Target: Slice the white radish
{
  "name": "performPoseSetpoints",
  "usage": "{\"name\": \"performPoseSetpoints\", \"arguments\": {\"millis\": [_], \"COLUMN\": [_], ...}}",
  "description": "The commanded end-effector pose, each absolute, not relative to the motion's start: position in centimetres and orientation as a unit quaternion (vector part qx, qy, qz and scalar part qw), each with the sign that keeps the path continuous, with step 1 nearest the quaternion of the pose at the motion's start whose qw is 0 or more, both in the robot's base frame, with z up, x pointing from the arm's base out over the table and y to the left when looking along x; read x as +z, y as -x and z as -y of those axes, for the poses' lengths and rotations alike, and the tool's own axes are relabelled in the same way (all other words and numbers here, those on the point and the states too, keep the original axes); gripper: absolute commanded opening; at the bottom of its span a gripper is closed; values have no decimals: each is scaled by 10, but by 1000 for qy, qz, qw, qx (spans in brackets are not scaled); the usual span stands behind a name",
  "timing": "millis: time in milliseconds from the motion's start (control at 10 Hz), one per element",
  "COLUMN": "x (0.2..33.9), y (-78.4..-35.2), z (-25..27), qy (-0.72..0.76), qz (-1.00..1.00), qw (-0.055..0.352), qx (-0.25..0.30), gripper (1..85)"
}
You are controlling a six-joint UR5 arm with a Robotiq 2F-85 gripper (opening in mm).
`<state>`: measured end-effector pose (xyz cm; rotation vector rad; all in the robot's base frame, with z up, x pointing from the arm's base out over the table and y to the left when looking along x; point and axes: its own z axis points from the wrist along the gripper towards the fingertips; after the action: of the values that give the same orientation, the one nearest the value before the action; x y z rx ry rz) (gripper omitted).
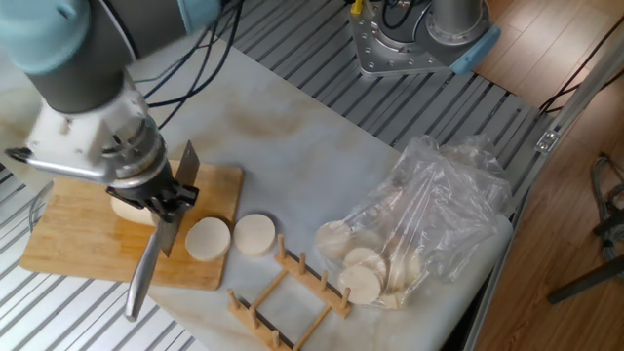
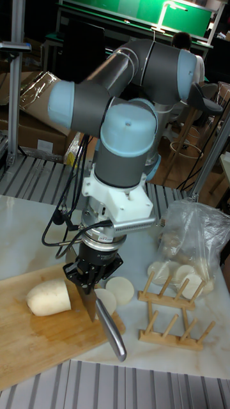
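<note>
Pointing straight down, the arm's jaws clamp a knife (image 2: 96,307) beside the white radish (image 2: 48,298).

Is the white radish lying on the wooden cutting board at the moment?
Yes, the white radish lies on its side on the cutting board.

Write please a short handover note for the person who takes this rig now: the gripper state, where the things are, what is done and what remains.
Gripper: shut on the knife, blade pointing down over the cutting board.
White radish: lies on the board, its cut end facing the blade.
Done: two round slices lie at the board's right edge, one on it, one just off.
Nearby: a wooden rack and a clear bag holding more pale slices.
Left: most of the radish is uncut; more slices to take.
</note>
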<state>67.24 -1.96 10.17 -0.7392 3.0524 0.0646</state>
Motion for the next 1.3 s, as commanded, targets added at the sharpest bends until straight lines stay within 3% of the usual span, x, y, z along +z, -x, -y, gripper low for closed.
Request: {"name": "performPoseSetpoints", "arguments": {"millis": [0,500,1200], "x": [145,177,179], "y": [-685,-697,-693], "z": [13,20,7], "qy": [227,208,150], "qz": [-973,-978,-988], "qw": [11,-4,-10], "qx": [48,21,47], "gripper": [13,13,13]}}
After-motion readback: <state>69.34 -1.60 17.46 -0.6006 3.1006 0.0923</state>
